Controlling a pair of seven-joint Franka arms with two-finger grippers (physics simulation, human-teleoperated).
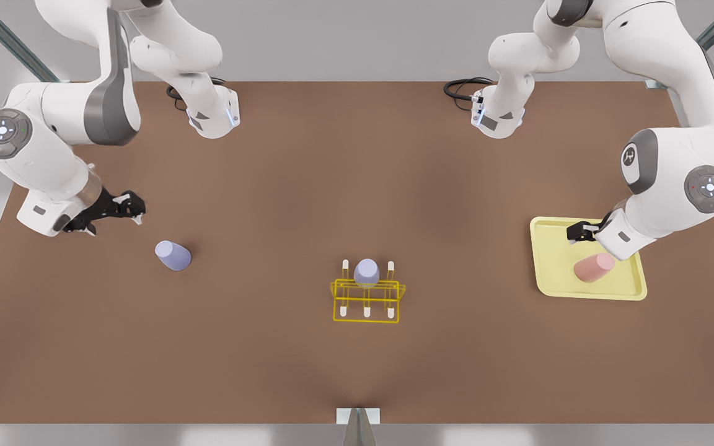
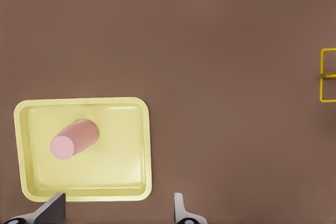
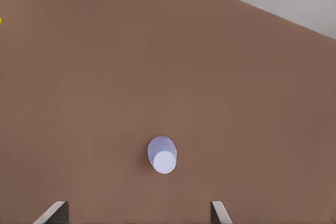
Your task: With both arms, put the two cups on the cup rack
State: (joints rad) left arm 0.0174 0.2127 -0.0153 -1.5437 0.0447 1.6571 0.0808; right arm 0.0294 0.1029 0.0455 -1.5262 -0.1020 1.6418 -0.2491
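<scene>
The left gripper (image 1: 580, 231), a small black two-finger pincer on a large white jointed arm, hangs over the flat pale-yellow square tray (image 1: 549, 272) at the front view's right. Its fingers (image 2: 52, 209) stand spread wide and hold nothing. The soft pink tapered cup (image 1: 594, 267) stands upside down inside that tray, just beside the gripper and apart from it; the left wrist view shows it (image 2: 73, 139) near 1 side wall of the tray (image 2: 139, 145).

The right gripper (image 1: 123, 207) hovers above the brown table (image 1: 270, 371) at the front view's left, fingers (image 3: 52, 212) parted and empty. The pale lavender-blue tapered cup (image 1: 173, 255) stands upside down on the table near it, untouched, seen from above in the right wrist view (image 3: 162, 154).

The small bright-yellow wire-frame cup rack (image 1: 367, 300) with 6 white-tipped pegs sits at the table's middle, well apart from both grippers. A second lavender cup (image 1: 366, 272) sits inverted on 1 of its back pegs.
</scene>
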